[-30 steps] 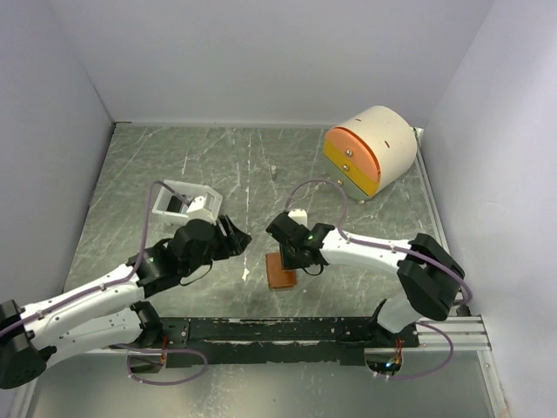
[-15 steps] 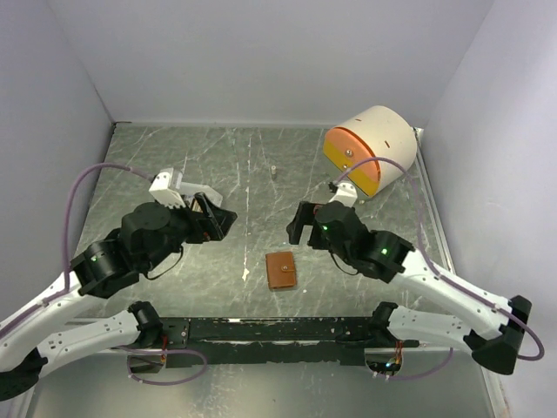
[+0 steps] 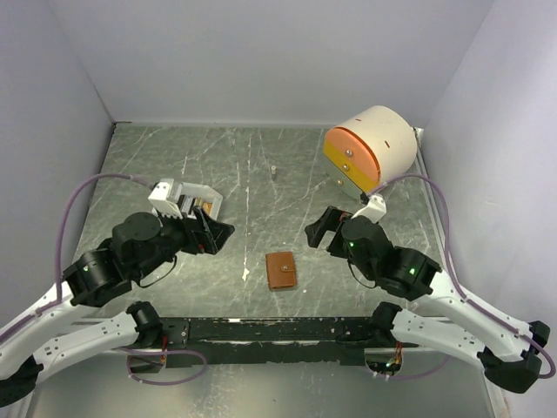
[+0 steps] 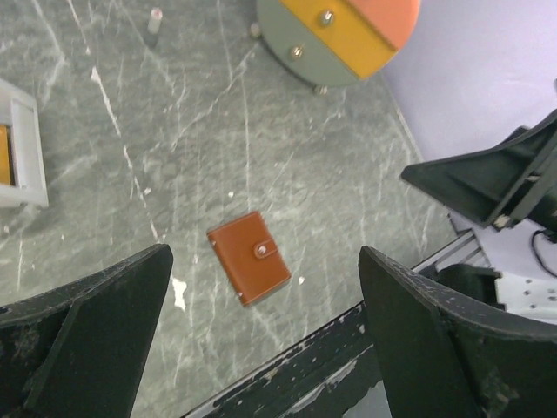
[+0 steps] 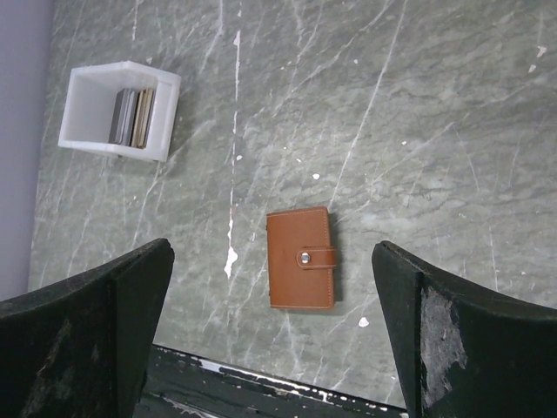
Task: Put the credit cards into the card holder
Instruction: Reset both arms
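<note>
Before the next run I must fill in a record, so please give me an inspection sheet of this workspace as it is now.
Surface: grey-green marbled table, white veins and specks.
Job's things: card holder closed, snap fastened, flat near the front centre; credit cards on edge in the white tray, at the left.
Clutter: round cream-and-orange drawer unit far right; small grey peg far centre.
Grippers: left gripper and right gripper both open, empty.
Cables: a purple cable loops above each arm, away from the job's things.
Surroundings: pale walls on three sides; black rail at the near edge.
</note>
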`<state>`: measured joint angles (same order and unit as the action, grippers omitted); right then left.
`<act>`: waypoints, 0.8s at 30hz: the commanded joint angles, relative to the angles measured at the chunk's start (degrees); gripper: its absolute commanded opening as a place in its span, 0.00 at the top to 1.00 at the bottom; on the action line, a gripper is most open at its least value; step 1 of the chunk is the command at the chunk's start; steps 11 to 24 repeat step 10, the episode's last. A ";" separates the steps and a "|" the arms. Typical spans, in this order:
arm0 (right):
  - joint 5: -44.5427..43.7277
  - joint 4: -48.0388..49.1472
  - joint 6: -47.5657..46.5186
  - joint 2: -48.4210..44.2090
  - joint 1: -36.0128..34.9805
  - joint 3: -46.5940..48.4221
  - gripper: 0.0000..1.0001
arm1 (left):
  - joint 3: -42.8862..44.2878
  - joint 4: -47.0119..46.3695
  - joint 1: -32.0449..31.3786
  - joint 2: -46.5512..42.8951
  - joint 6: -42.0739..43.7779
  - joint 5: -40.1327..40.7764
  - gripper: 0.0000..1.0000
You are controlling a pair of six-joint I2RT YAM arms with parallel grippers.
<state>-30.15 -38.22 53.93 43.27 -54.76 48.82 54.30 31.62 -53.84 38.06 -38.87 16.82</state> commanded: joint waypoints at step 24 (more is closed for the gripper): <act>-2.47 -0.59 3.23 -2.09 -0.02 -2.23 0.00 | -4.99 -0.94 -0.21 0.09 -1.26 -1.62 0.00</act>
